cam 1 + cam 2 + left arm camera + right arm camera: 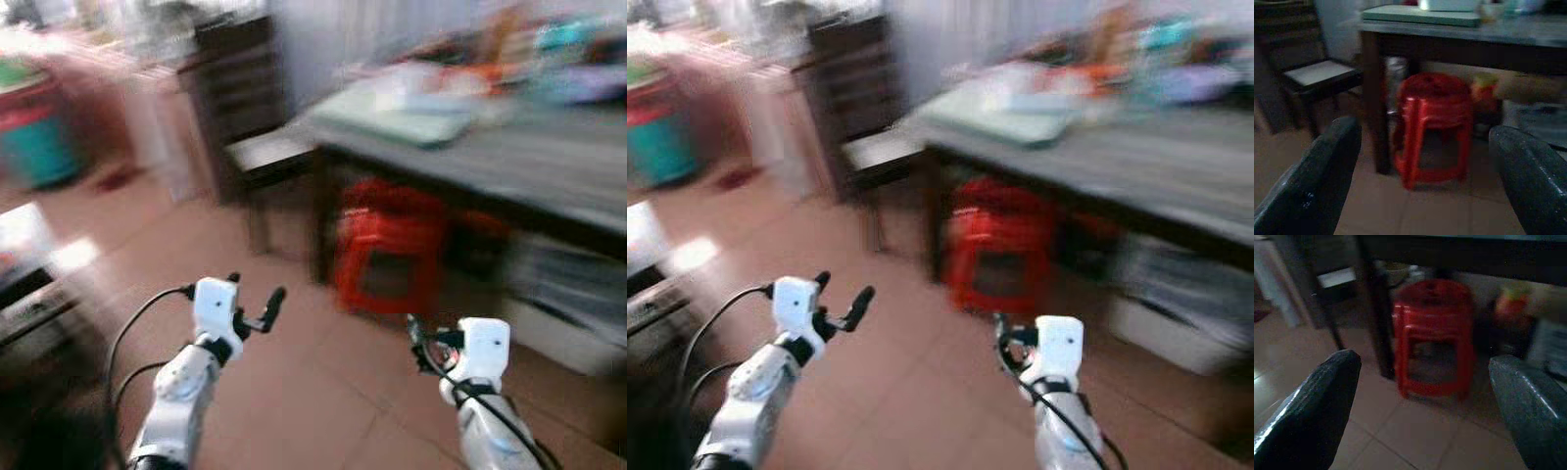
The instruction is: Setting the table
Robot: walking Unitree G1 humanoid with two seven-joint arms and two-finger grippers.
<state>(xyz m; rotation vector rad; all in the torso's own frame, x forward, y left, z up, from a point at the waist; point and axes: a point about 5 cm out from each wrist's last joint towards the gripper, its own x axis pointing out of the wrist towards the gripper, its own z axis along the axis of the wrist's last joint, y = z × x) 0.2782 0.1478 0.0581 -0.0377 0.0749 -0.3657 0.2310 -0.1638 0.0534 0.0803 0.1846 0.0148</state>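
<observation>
Both arms are raised in front of the body, low in the frame, with nothing in either one. This looks like a carrying posture for walking toward the desk (549, 157), which crosses the upper right of the head views, and the blur fits a robot in motion. The left end effector (257, 305) sits at lower centre-left with its two fingers spread apart. The left wrist view shows a wide gap between them, with the floor and a stool beyond. The right end effector (419, 345) sits at lower centre-right. Its fingers are hard to read in the head views, but the right wrist view shows them standing well apart as well.

The things for the table setting are presumably among the clutter on the desk, at the upper right. A flat pale-green tray (402, 119) lies near the desk's near corner with something pale on top of it. Beyond it are smears of orange, teal and purple that are too blurred to name. I cannot tell what any container on the desk holds.

A red stool (387, 255) is tucked under the desk edge at centre frame, out of the walkway. A dark chair (260, 147) stands just left of the desk. A teal bin (39, 132) with a red band is at the far upper left, its contents unreadable.
</observation>
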